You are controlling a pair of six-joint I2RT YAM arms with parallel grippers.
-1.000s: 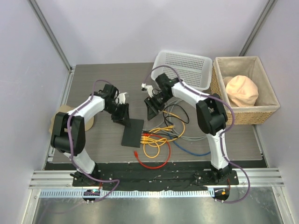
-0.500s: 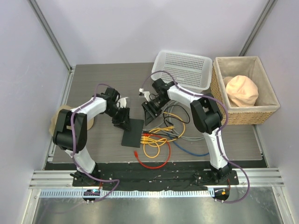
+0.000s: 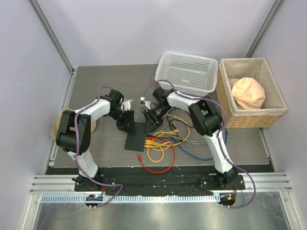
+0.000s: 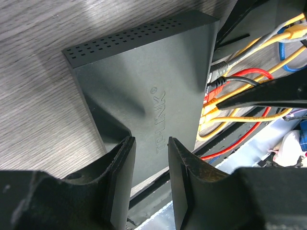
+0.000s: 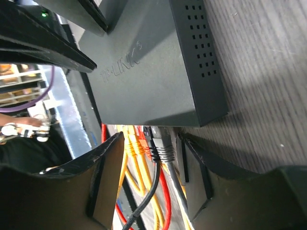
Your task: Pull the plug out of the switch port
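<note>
The switch (image 3: 135,138) is a flat black box lying on the table between my two arms. Several cables are plugged into its right edge: grey, black, red and yellow plugs (image 5: 160,143) in a row. My right gripper (image 5: 149,148) stands open at that edge, one finger on each side of the plug row, the grey plug (image 5: 168,152) nearest its right finger (image 5: 194,167). In the top view it (image 3: 152,120) sits at the switch's far right corner. My left gripper (image 4: 149,143) hovers open over the switch (image 4: 144,91) near its far left corner, nothing between its fingers.
Loose yellow, red, blue and grey cables (image 3: 165,146) sprawl right of the switch. A white mesh basket (image 3: 188,72) stands at the back. A wicker basket (image 3: 240,120) holding a peach lump is at the right. A tan round object (image 3: 60,122) lies at the left.
My right gripper has moved left and nearer, down to the switch's plug edge, its jaws a little narrower. My left gripper has sunk a little over the switch's far left corner.
</note>
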